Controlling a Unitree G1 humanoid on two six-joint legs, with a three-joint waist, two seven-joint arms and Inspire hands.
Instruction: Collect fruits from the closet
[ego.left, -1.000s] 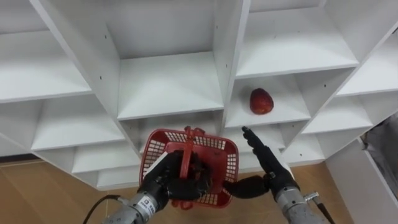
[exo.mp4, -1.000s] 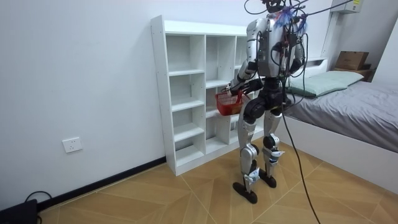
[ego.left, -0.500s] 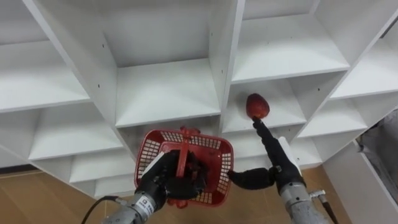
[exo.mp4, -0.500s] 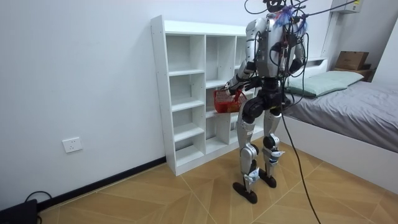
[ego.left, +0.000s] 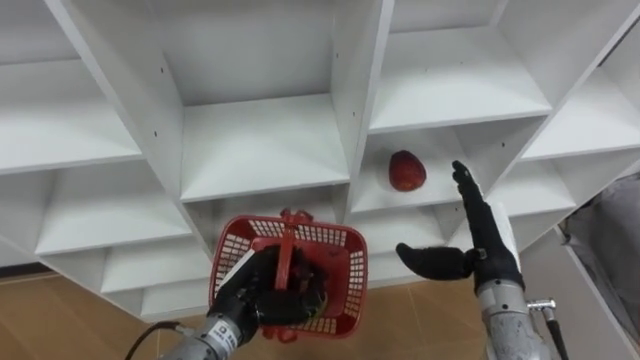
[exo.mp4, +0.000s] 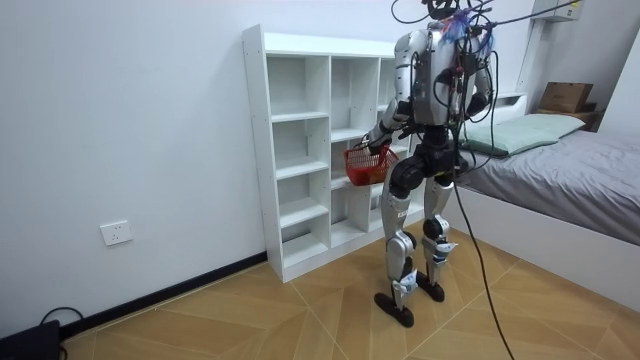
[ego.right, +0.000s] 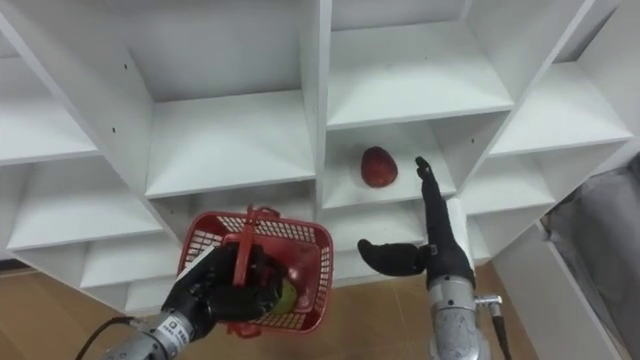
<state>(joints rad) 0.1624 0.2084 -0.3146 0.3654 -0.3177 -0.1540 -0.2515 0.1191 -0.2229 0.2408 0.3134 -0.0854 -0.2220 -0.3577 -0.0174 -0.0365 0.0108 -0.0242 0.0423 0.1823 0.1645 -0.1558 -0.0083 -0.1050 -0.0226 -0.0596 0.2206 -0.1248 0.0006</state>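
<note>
While the robot stands on the wooden floor (exo.mp4: 250, 320) close in front of the white closet (exo.mp4: 300, 150), with a bed (exo.mp4: 575, 160) just past the closet on the room view's right, some of what it carries is hard to make out. Its left hand (ego.left: 255, 300) is curled round the upright handle of a red basket (ego.left: 345, 270), held low before the closet's middle column. Dark fingers cover most of the basket's inside. Something yellow-green peeps out behind them, and I cannot tell what it is. Both forearms are cut off by the lower edge of the eye views, and the closet's outer columns run out at the sides. One red fruit (ego.left: 406, 170) lies alone on a closet shelf, in the compartment just right of the middle column, its front standing open. The right hand (ego.left: 490, 250) is raised before that compartment's right side, fingers straight and close together, thumb spread wide, holding nothing. A clear gap shows between its fingertips and the fruit. The closet's neighbouring shelves lie bare and white.
</note>
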